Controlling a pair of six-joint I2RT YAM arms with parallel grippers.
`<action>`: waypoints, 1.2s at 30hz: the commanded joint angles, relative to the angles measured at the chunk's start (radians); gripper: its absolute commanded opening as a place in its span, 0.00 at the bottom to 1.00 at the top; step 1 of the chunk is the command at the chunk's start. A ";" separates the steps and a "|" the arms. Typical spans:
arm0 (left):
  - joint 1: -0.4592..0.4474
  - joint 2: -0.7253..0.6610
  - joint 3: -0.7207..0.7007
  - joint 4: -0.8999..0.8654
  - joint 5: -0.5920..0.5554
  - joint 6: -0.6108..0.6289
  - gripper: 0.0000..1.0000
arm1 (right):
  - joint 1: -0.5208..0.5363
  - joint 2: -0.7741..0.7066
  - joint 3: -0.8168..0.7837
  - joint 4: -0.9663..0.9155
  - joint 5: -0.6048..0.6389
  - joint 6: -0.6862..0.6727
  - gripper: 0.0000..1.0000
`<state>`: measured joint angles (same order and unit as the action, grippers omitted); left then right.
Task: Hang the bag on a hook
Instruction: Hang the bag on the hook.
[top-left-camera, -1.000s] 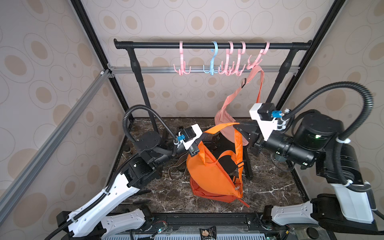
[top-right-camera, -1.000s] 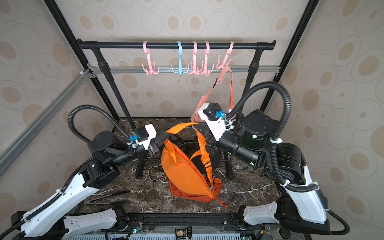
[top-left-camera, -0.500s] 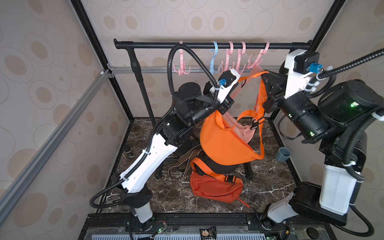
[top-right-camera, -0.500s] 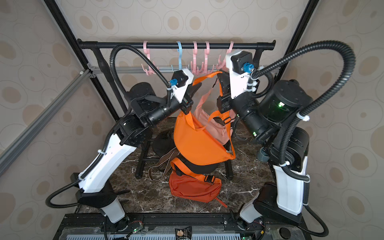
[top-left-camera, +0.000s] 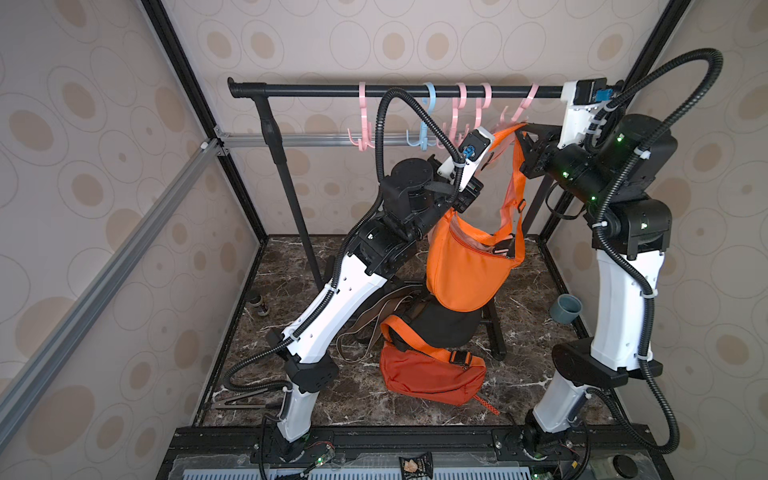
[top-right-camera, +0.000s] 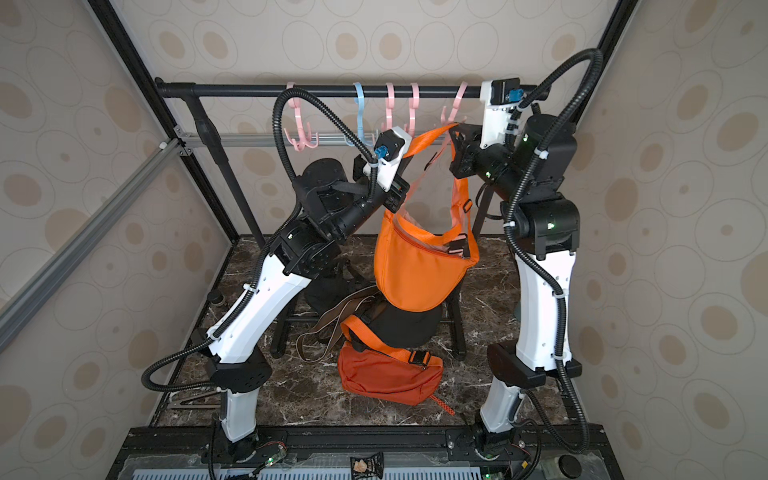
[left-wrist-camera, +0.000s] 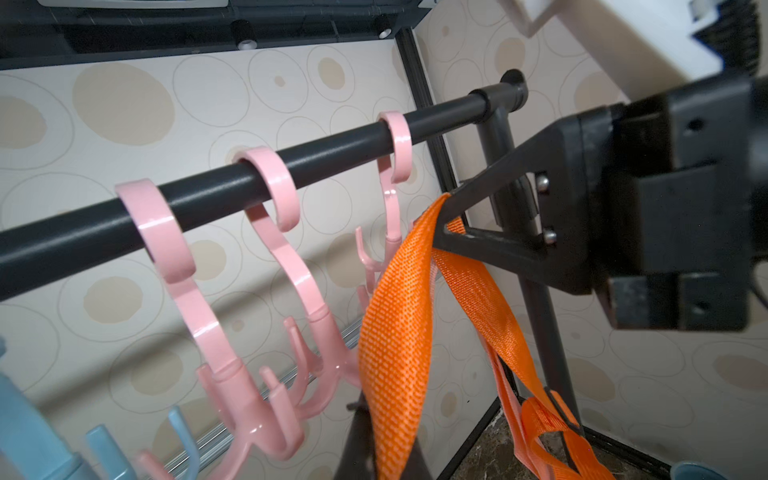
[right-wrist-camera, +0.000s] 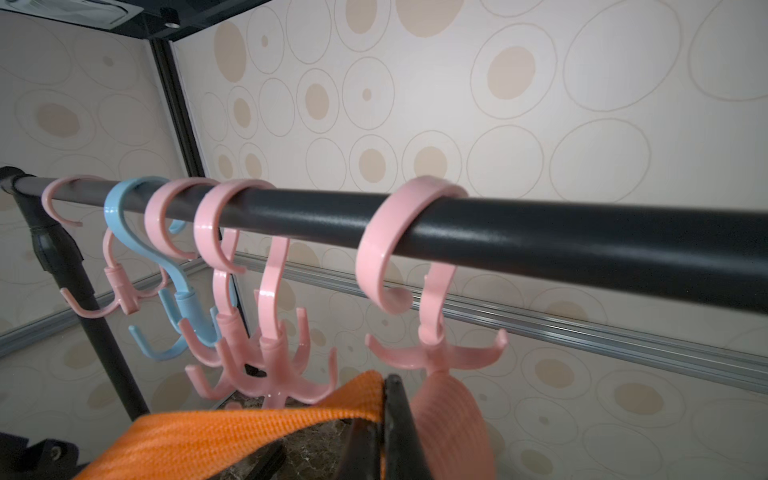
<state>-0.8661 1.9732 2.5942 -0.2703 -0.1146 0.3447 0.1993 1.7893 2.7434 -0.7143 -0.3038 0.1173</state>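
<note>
1. A second ago the orange bag (top-left-camera: 465, 266) sat low over the floor pile with both arms folded down. Now both arms reach up and it dangles in mid-air beneath the rail (top-left-camera: 311, 89).
2. Since half a second ago the right wrist has climbed closer to the rail's right end.
3. The left gripper (left-wrist-camera: 386, 451) is clamped tight on the strap (left-wrist-camera: 395, 332). The right gripper (left-wrist-camera: 446, 201) pinches the same strap further along, jaws closed on it.
4. Between them the strap runs as a short taut span just beneath the prongs of the rightmost pink hook (right-wrist-camera: 432, 345). It lies over no prong yet.
5. A pink strap (right-wrist-camera: 453, 419) already hangs from that hook, just beside the right gripper's tip.
6. The rack's right post (left-wrist-camera: 540, 332) stands close behind the right gripper. A bare stretch of rail separates the rightmost hook from the next pink hook (right-wrist-camera: 272, 291), which crowds against its neighbours.
7. The bag's bottom overlaps the black bag (top-left-camera: 444, 328) in both top views, and contact cannot be told.
8. The rust-red bag (top-left-camera: 432, 378) and the grey cup (top-left-camera: 565, 309) sit on the marble floor (top-left-camera: 291, 270), well below both grippers.
</note>
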 joint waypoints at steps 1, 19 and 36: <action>0.020 -0.028 0.040 0.057 -0.053 0.047 0.00 | -0.027 -0.022 0.039 0.126 -0.068 0.089 0.00; 0.127 0.023 -0.035 0.020 -0.074 0.022 0.00 | -0.033 0.056 0.019 0.112 -0.152 0.176 0.00; 0.133 0.033 -0.003 -0.024 -0.023 -0.038 0.00 | -0.034 0.066 0.038 0.091 -0.192 0.174 0.00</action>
<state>-0.7521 2.0254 2.5492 -0.2737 -0.1509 0.3439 0.1818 1.8820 2.7525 -0.6678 -0.4820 0.2760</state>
